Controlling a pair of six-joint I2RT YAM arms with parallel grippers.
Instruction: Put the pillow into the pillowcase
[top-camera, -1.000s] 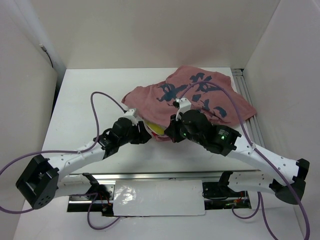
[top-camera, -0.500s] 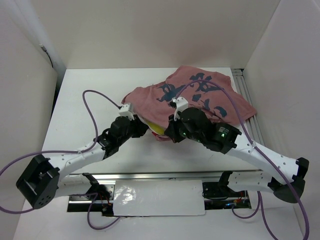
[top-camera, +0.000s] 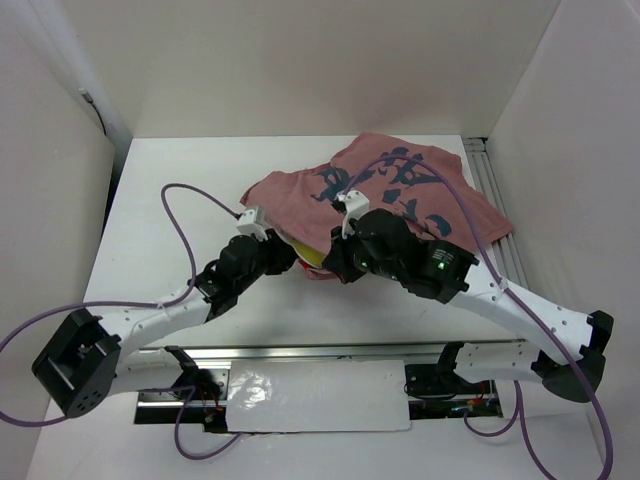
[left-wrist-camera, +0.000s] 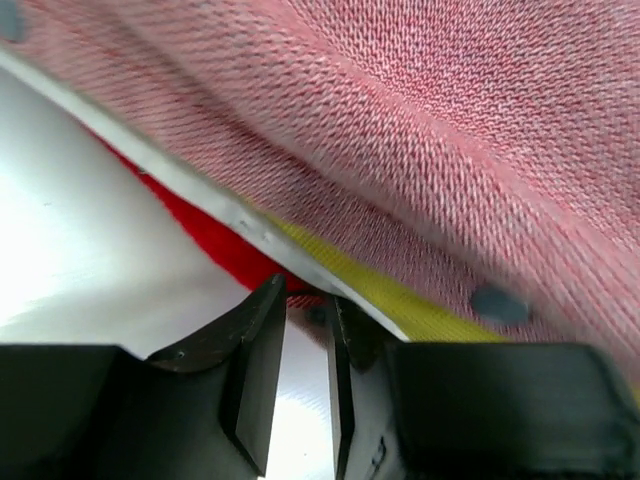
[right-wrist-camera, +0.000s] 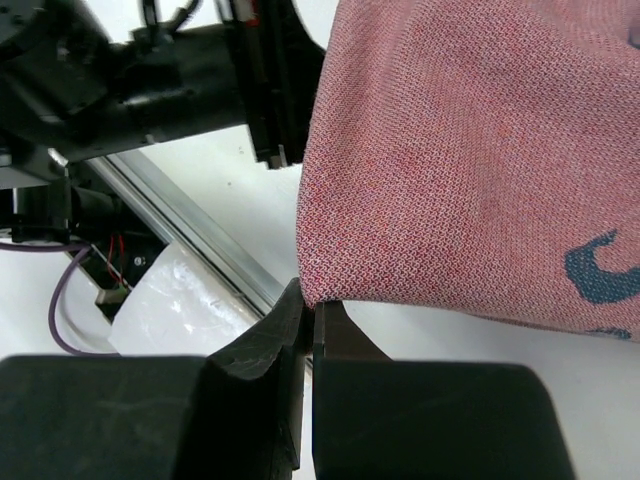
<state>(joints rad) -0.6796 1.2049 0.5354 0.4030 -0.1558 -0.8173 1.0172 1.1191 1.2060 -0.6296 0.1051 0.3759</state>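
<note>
Pink-red woven pillowcase (right-wrist-camera: 450, 150) with dark calligraphy marks was pinched at its near hem by the right gripper (right-wrist-camera: 308, 300), jaws clenched on the cloth. Beside it the left gripper (left-wrist-camera: 305, 300) sat at the opening, jaws narrowly parted and tips tucked under the hem; could not tell whether they held anything. Just beyond, only a sliver of the yellow and red pillow with cream edge piping (left-wrist-camera: 400, 300) showed at the mouth, the case draped over the rest and heaped toward the far right of the white table (top-camera: 170, 180). Risks, as judged: the thin pinch could slip if the hem were pulled taut; the left jaws might catch case and piping together and drag the pillow back out; bunched far cloth could keep the corners from seating.
</note>
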